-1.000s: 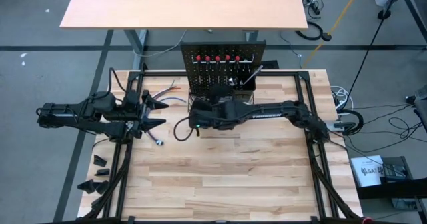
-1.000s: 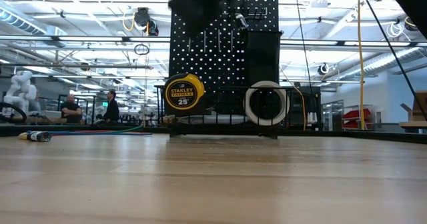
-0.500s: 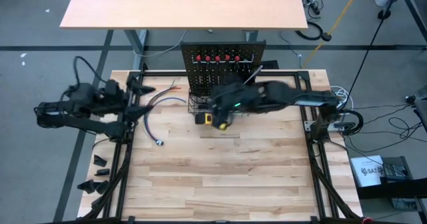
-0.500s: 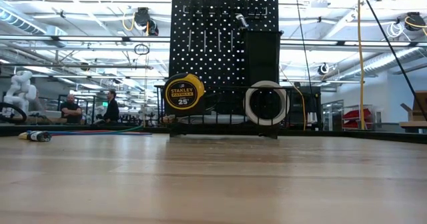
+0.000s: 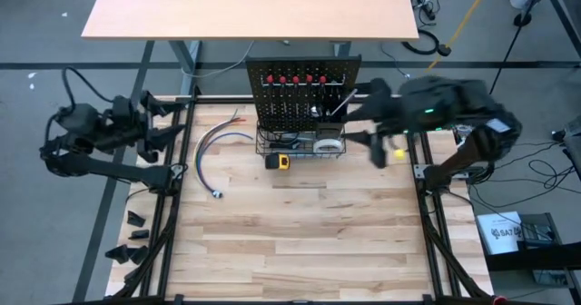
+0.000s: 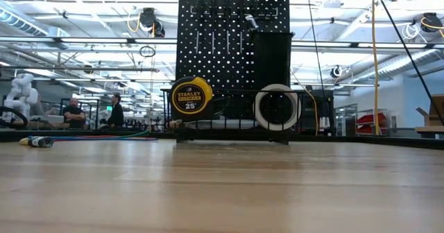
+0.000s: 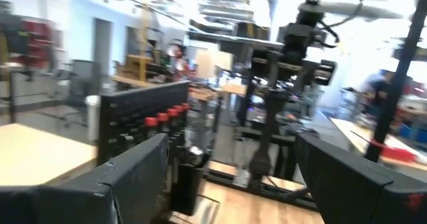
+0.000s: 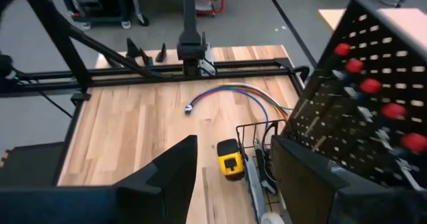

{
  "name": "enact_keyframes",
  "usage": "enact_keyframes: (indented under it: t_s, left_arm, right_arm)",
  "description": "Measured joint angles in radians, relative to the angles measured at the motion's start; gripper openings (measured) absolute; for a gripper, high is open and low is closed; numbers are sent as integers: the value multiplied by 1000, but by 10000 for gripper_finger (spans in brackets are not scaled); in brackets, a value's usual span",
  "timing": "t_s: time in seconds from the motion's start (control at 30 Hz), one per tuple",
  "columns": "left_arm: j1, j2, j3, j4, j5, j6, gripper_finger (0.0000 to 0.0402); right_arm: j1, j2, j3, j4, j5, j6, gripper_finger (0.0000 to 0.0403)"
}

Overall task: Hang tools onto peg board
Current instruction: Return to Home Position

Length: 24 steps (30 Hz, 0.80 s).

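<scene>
While both arms hang clear of the table's middle, your left gripper (image 7: 231, 144) sits by the table's left rear corner and your right gripper (image 8: 235, 147) is raised just right of the peg board (image 5: 304, 92), the left with fingers spread wide, the right with fingers part open, and nothing between them. The yellow-black tape measure (image 6: 191, 98) hangs on the front of the wire basket (image 6: 232, 125) at the board's base, the white tape roll (image 6: 276, 107) standing inside it.

Right gripper (image 8: 237, 142), jaws parted: peg board (image 8: 360, 84), wire basket (image 8: 257, 132) and tape measure (image 8: 229, 161) crowd just ahead; bare table (image 8: 133, 124) opens beyond.
</scene>
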Motion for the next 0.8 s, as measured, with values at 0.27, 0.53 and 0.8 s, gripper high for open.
enact_keyframes:
  t_s: [0.27, 0.53, 0.8]
  left_arm:
    - [0, -65, -1, -9, -99, -8, 327]
    - [0, -60, -71, -5, -124, -61, 327]
    - [0, -62, -167, 45, -125, -85, 327]
  right_arm:
    - [0, -163, -33, -93, -5, -34, 185]
    - [0, -447, -396, 45, -6, 44, 185]
    - [-1, -780, -947, 492, -6, 101, 185]
